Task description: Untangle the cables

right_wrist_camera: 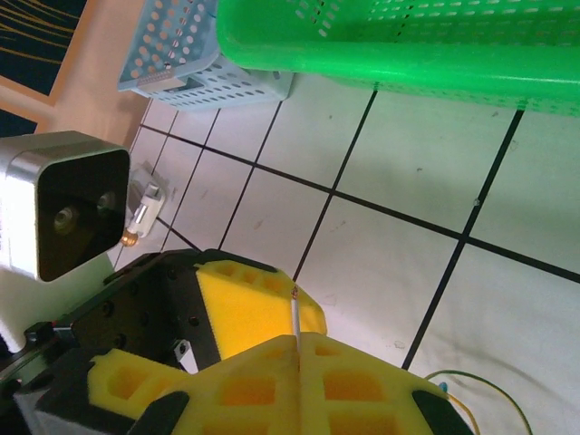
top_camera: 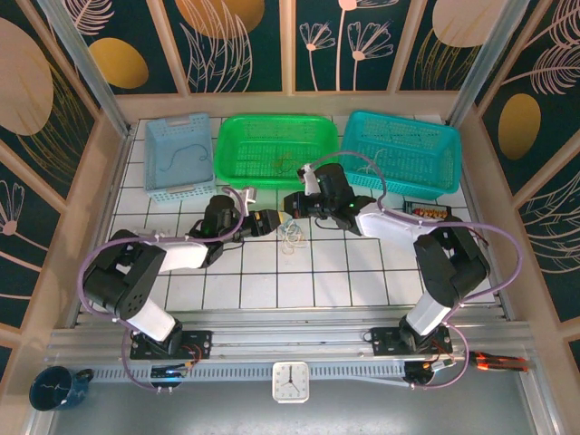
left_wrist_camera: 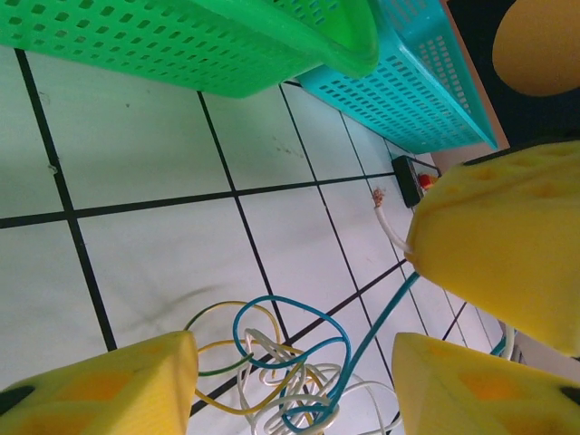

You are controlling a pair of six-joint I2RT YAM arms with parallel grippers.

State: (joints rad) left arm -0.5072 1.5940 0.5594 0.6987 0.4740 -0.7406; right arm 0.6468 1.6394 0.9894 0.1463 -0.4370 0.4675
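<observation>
Currently the right tool (right_wrist_camera: 299,331) is clamped tight, its yellow pads pressed together on one thin white wire (right_wrist_camera: 296,313) that pokes out of the seam. The left tool (left_wrist_camera: 292,367) stands open with its pads apart and nothing gripped. The cables (left_wrist_camera: 299,399) lie between its pads as a loose knot of blue, yellow and white loops. Both tools sit nose to nose over the middle of the white tiled surface (top_camera: 344,272), on the near side of the green basket (top_camera: 272,120).

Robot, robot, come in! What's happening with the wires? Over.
Left gripper open around cable tangle. Right gripper shut on white cable. Green basket behind, not touching.
</observation>
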